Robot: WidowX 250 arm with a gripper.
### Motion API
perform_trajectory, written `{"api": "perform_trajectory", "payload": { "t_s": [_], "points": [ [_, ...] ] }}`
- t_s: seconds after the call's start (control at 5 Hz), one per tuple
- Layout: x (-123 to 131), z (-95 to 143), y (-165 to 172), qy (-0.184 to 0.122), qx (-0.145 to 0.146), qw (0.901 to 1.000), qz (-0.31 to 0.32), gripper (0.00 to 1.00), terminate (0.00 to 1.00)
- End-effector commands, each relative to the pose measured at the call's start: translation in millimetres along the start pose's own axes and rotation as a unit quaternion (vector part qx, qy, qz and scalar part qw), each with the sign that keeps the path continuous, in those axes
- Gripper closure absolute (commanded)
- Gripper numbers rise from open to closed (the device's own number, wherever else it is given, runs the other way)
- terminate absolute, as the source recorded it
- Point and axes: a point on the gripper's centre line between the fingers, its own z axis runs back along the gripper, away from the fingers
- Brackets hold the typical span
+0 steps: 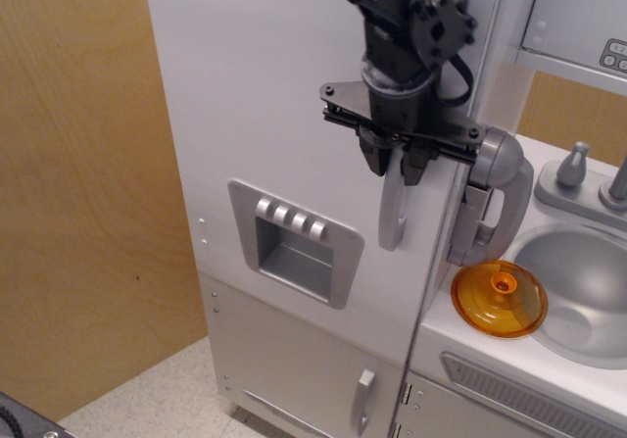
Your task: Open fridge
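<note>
One tall white toy fridge [294,115] fills the left and middle of the view, its large door shut and bearing one vertical silver handle [394,208] and one recessed dispenser panel [296,241] with four silver buttons, above one small lower door with a short handle [363,400]. One black robot gripper [395,162] reaches down from the top, its jaws nearly closed around the upper end of the vertical handle. To the right stand one grey toy telephone [493,195], one orange translucent lid [499,299] beside one grey sink [586,283], and wooden panelling [83,193] lines the wall over a speckled floor; no writing is legible.
</note>
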Motion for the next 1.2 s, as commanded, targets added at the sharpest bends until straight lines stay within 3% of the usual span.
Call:
{"api": "perform_trajectory", "payload": {
  "t_s": [0.0,0.2,0.4,0.6,1.0],
  "points": [
    [-18,27,20,0.011,-0.019,0.9997,0.012,1.00,0.00],
    [-40,51,41,0.034,-0.029,0.9989,0.010,1.00,0.00],
    [-60,67,56,0.050,-0.002,0.9987,0.004,0.00,0.00],
    [-73,76,55,0.076,0.019,0.9969,0.012,0.00,0.00],
    [-101,85,22,0.123,0.011,0.9921,-0.022,0.00,0.00]
  ]
}}
